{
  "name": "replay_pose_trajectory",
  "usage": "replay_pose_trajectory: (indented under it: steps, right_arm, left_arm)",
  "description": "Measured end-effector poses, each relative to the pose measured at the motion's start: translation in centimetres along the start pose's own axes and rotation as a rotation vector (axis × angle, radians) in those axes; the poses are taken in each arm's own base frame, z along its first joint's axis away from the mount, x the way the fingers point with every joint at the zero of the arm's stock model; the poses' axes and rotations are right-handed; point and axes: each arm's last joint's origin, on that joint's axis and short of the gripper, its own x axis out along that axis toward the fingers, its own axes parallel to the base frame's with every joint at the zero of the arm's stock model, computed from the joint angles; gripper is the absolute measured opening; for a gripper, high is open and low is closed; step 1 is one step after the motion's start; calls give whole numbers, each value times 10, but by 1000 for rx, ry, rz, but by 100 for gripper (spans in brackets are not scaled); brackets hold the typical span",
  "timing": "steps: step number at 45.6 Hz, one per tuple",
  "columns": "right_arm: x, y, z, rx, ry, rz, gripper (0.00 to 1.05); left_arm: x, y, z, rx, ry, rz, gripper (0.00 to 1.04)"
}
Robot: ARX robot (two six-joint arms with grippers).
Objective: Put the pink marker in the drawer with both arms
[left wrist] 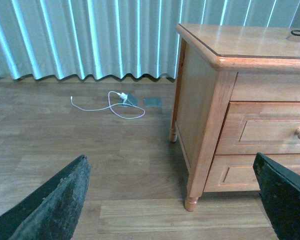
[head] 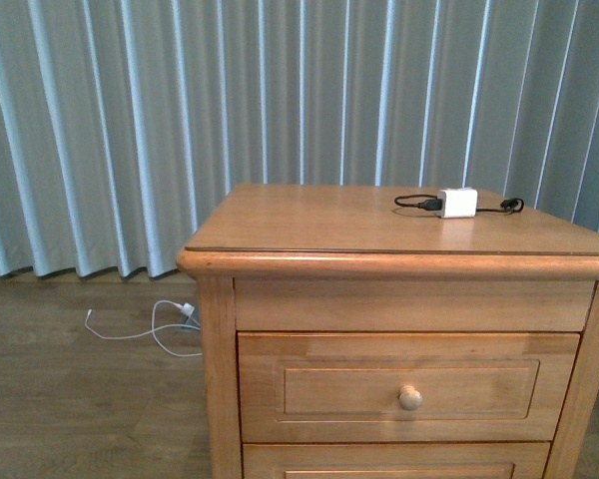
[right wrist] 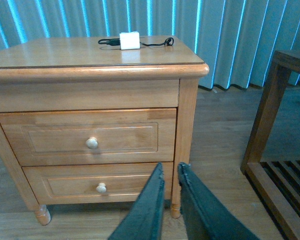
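Since no pink marker shows anywhere and the drawer (head: 409, 387) sits closed, expect something light and slick, gripped mid-barrel; left end effector (left wrist: 172, 200) gapes, right end effector (right wrist: 171, 172) nearly together.

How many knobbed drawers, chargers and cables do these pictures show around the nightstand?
Knobbed drawers: 2, the upper drawer and the lower drawer
White charger block: 1
Black cable: 1
White floor cable: 1
Total: 5

White charger block (head: 458, 203) sits on the nightstand top (head: 309, 225), black cable (head: 416, 203) trailing both sides. A white cord (head: 145, 329) loops on the wood floor (head: 70, 389) before pale curtains (head: 130, 120).
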Motion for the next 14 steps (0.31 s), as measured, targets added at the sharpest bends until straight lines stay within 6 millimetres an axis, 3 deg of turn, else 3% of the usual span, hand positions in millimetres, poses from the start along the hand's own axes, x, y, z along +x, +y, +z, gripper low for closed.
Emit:
replay_pose_trajectory:
  steps: [10, 14]
  right_arm:
    - [0, 0, 0, 0, 0, 0, 51]
    - [0, 0, 0, 0, 0, 0, 72]
  left_arm:
    - [0, 0, 0, 0, 0, 0, 99]
    - [0, 0, 0, 0, 0, 0, 99]
